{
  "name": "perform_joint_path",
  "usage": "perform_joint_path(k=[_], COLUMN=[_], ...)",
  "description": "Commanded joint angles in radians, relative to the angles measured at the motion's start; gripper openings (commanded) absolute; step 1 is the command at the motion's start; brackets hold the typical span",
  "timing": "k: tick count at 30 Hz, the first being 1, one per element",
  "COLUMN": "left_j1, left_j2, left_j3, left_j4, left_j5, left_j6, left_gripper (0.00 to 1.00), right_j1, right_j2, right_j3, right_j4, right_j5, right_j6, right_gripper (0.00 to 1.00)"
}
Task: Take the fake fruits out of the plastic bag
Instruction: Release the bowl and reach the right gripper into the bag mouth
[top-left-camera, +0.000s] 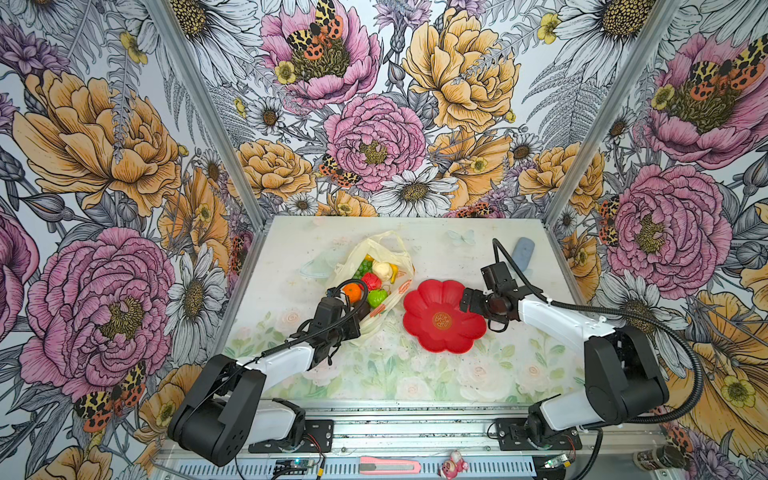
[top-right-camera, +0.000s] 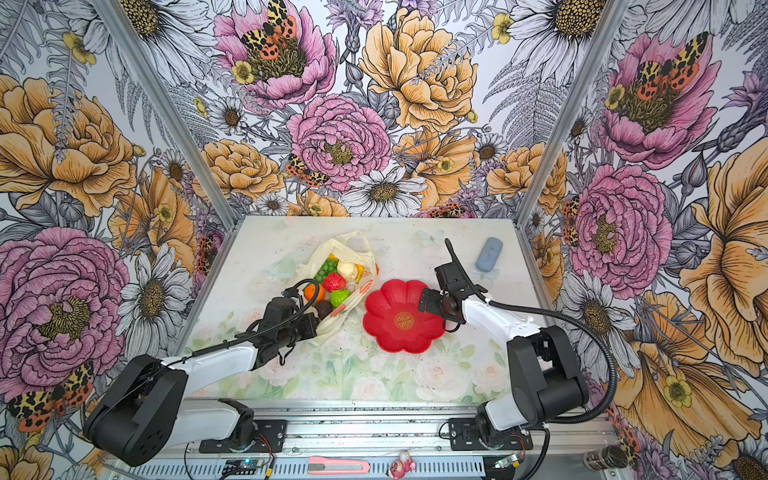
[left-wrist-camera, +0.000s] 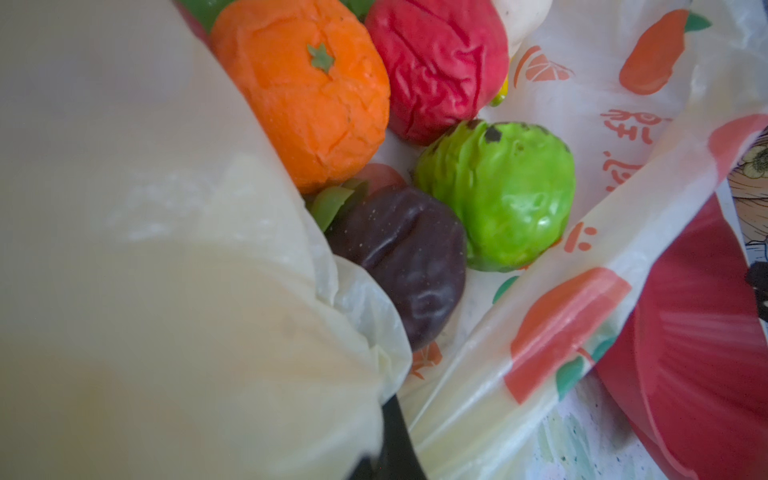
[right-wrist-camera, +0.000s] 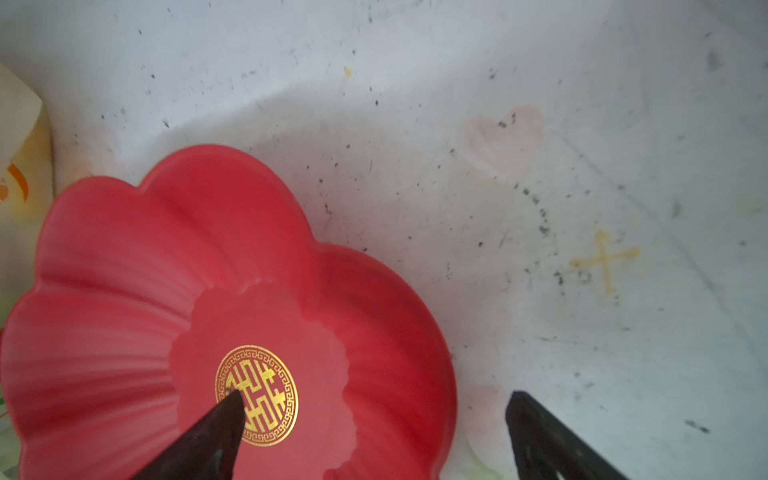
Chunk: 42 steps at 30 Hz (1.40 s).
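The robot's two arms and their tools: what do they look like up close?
Both match: the left arm and right arm have white shells between bulky black joints, each carrying a ribbed black cable hose. The right tool ends in two slim, pointed black fingers; the left tool is black too.

The pale floral desk (top-left-camera: 436, 245) carries the plastic bag (top-left-camera: 397, 291), a red flower-shaped plate (top-left-camera: 419, 303) just beside it (contact unclear), and a blue-grey block (top-left-camera: 522, 252) well apart.
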Motion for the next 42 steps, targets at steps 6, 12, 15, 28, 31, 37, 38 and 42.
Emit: perform_joint_path(k=[6,12,15,28,31,37,38,42], left_j1=[0.008,0.008,0.008,0.01,0.012,0.011,0.012,0.013], left_j2=[-0.001,0.021,0.018,-0.011,-0.006,-0.006,-0.006,-0.009], left_j3=[-0.013,-0.005,-0.006,-0.012,-0.011,-0.008,-0.008,-0.009], left_j4=[0.034,0.035,0.036,0.027,0.031,0.034,0.033,0.032], left_j5=[0.02,0.034,0.039,0.044,0.049,0.052,0.052,0.051], left_j6=[-0.024,-0.029,-0.029,-0.03,-0.031,-0.032,-0.03,-0.029], left_gripper=[0.0,0.0,0.0,0.0,0.0,0.0,0.0,0.0], right_j1=[0.161,0.381,0.454,0.535,0.516,0.461,0.455,0.431], right_j2=[-0.122,0.029,0.143,0.525,0.594,0.719,0.739,0.811], right_j3=[0.208,0.392,0.499,0.822,0.886,1.006,1.023,1.092], right_j4=[-0.112,-0.112,-0.108,-0.088,-0.083,-0.07,-0.071,-0.072], right_j5=[0.19,0.227,0.23,0.104,0.086,0.11,0.107,0.109], right_j6=[-0.025,0.009,0.007,-0.008,0.007,-0.004,-0.005,-0.023], right_gripper=[0.98,0.97,0.97,0.94,0.93,0.9,0.89,0.86])
